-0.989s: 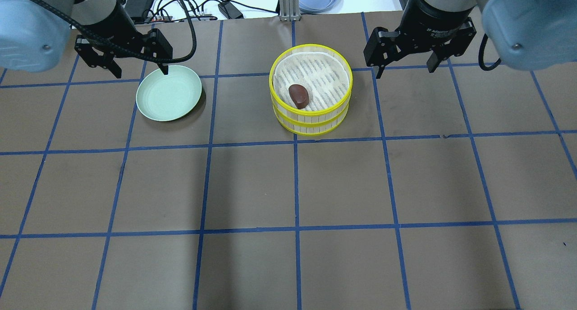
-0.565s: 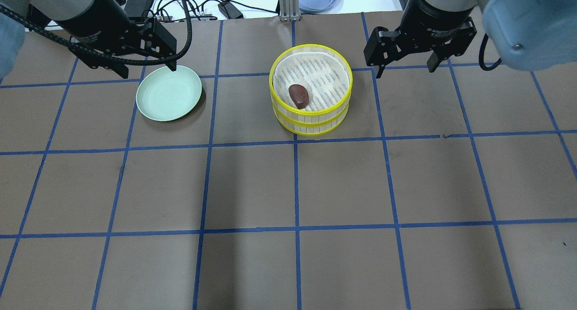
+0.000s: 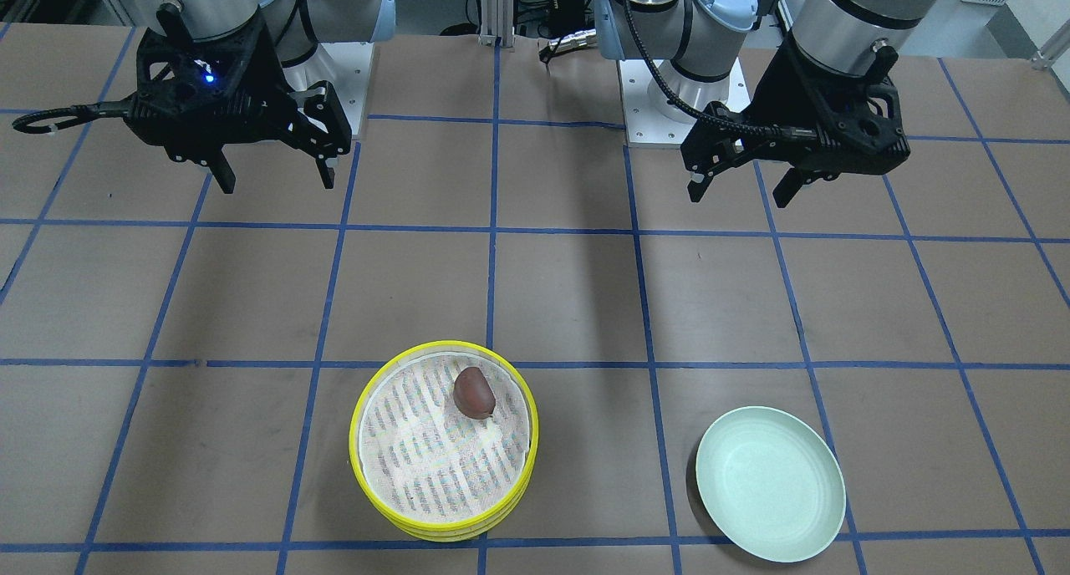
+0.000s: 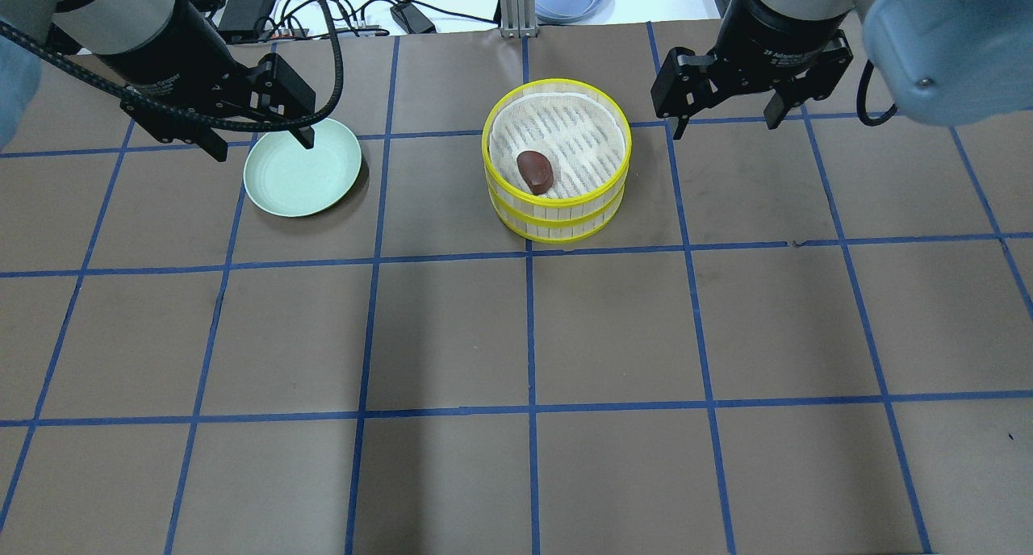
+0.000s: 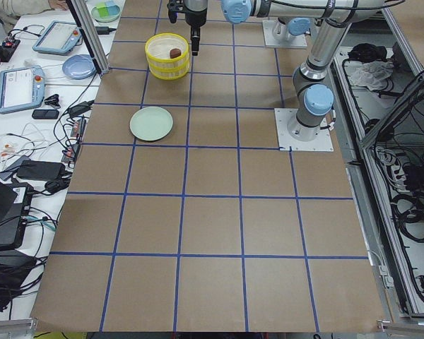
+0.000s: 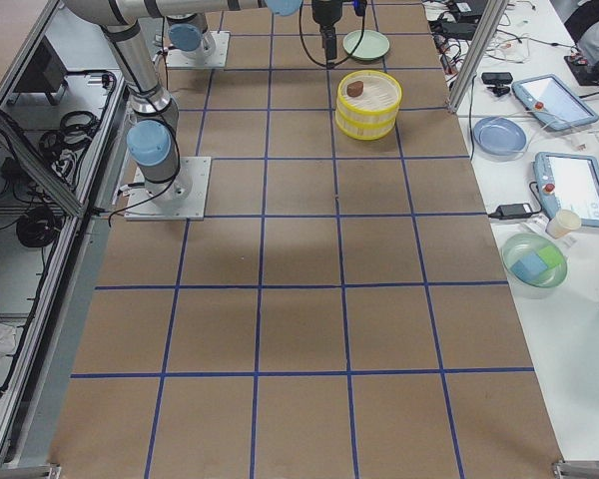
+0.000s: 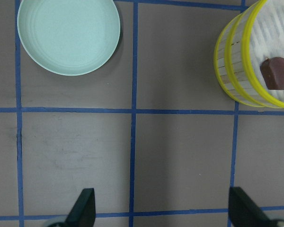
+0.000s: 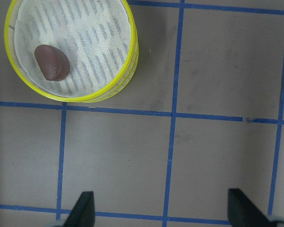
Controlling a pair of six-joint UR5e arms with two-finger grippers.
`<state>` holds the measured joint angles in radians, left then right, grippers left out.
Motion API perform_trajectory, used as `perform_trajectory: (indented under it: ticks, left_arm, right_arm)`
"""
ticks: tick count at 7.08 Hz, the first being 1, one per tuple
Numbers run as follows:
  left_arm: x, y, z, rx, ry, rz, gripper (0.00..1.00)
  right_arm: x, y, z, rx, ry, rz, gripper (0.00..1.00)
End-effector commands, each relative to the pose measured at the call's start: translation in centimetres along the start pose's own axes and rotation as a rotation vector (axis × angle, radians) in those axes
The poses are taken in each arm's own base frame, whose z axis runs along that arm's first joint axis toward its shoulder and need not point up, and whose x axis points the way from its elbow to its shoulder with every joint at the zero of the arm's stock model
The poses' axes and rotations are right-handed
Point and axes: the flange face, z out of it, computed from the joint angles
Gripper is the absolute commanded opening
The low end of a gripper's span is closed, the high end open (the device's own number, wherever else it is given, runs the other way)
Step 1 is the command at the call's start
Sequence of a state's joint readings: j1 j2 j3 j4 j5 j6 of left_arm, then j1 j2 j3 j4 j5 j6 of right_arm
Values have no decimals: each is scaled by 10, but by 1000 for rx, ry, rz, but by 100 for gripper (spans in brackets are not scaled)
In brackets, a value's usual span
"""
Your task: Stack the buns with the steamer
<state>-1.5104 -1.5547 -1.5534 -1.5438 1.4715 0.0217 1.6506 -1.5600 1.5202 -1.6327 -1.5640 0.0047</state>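
My left hand (image 4: 262, 148): open, fingers wide apart and holding nothing; it hangs in the upper left of the overhead view, over the top-left edge of the green plate (image 4: 303, 180).
My right hand (image 4: 725, 129): open and holding nothing, upper right of the overhead view, just right of the steamer (image 4: 557, 208) and above the table (image 4: 452, 329).
Steamer: two yellow-rimmed tiers stacked one on the other, top centre of the overhead view, on a blue grid line.
Brown bun (image 4: 536, 172): lying on the white mesh of the upper tier, toward its lower-left part in the overhead view.
Lower tier: covered by the upper one, so I cannot tell what is in it.
Green plate: flat on the table, left of the steamer and well apart from it.
Change: over the last second my left hand has swung and tilted, its fingertips now lower in the frame over the plate's rim; my right hand, the steamer, the bun and the plate sit where they were.
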Motion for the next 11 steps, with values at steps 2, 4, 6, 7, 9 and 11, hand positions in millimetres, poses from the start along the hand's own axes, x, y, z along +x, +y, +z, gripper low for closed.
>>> perform_trajectory:
  ticks: [2,4,6,7,9,11]
  left_arm:
    - [0,2,6,-16,-8,10,100]
    - [-2,2,8,-19,-11,8,100]
    - [-2,3,8,-19,-11,8,100]
    - [-1,2,8,-15,-10,8,100]
    - [-1,2,9,-16,-10,10,100]
    - [-1,2,11,-22,-8,9,100]
  right_arm:
    - [0,0,0,3,-1,-2,100]
    - [0,-1,1,1,1,-2,100]
    - [0,-1,1,1,-1,0,100]
    - [1,-1,1,0,1,0,100]
    - [0,-1,1,1,-1,-2,100]
    - [0,-1,1,1,-1,-2,100]
